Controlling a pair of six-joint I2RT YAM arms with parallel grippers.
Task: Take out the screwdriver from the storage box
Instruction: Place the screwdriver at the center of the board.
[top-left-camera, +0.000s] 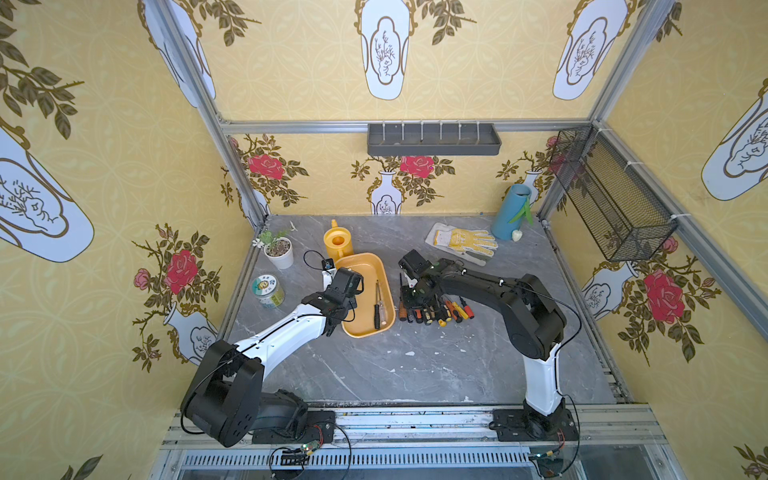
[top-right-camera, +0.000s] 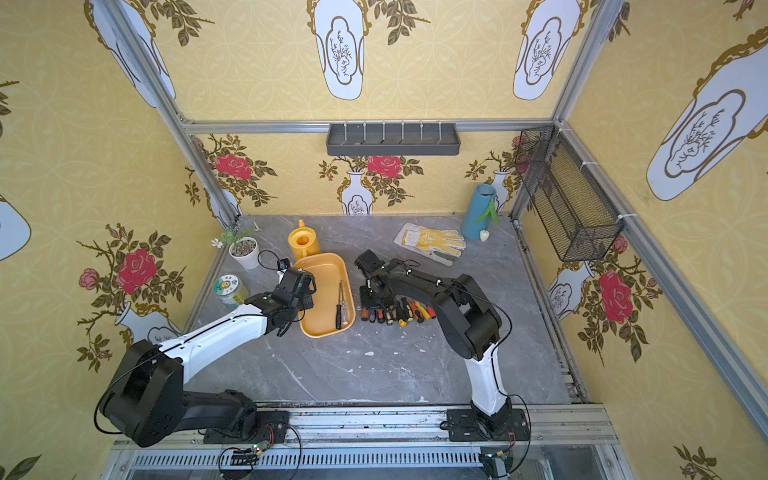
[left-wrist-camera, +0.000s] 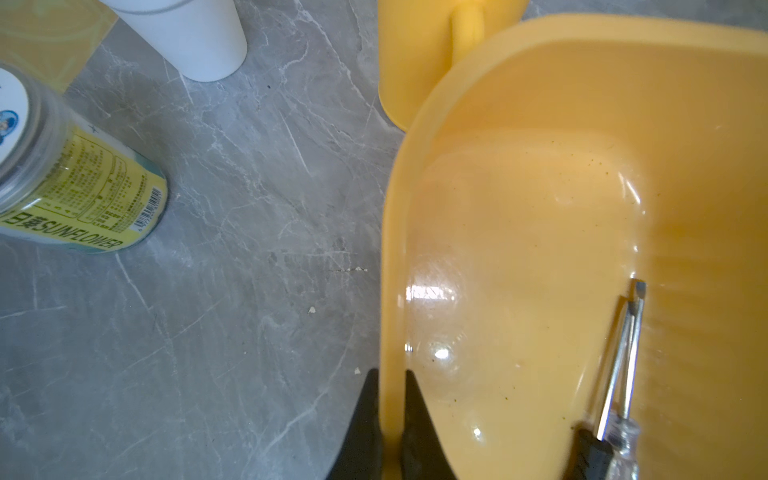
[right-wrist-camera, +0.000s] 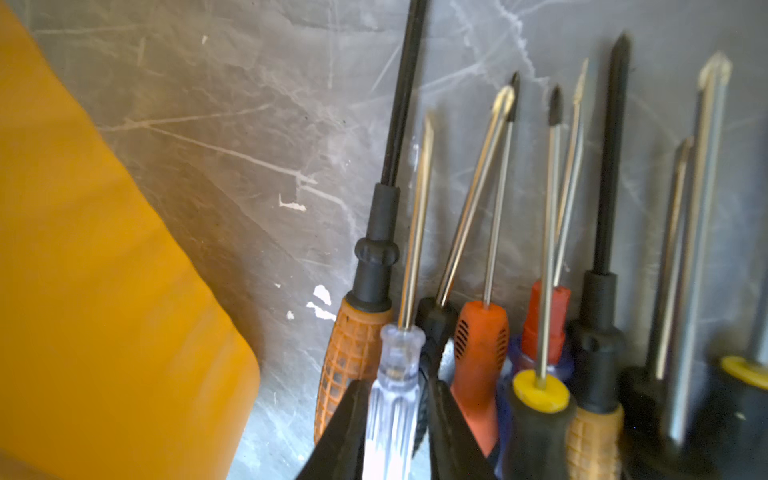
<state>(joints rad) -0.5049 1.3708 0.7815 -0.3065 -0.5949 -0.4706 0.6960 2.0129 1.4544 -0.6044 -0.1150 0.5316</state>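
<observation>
The left tool was clamped on the left rim of the shallow yellow-orange plastic storage box, near its closer end. Just right of the box, the right tool straddled the clear-handled steel screwdriver, out among a row of screwdrivers on the grey marble worktop; pinched or loose, I could not tell. Its long axis ran near to far, tip toward the back wall. Two more screwdrivers lay lengthwise inside the box

Grey marbled desk, storage box near its middle, row of screwdrivers just beside it, watering can just behind, potted plant and jar along the left edge, glove and blue vase near the back right corner
</observation>
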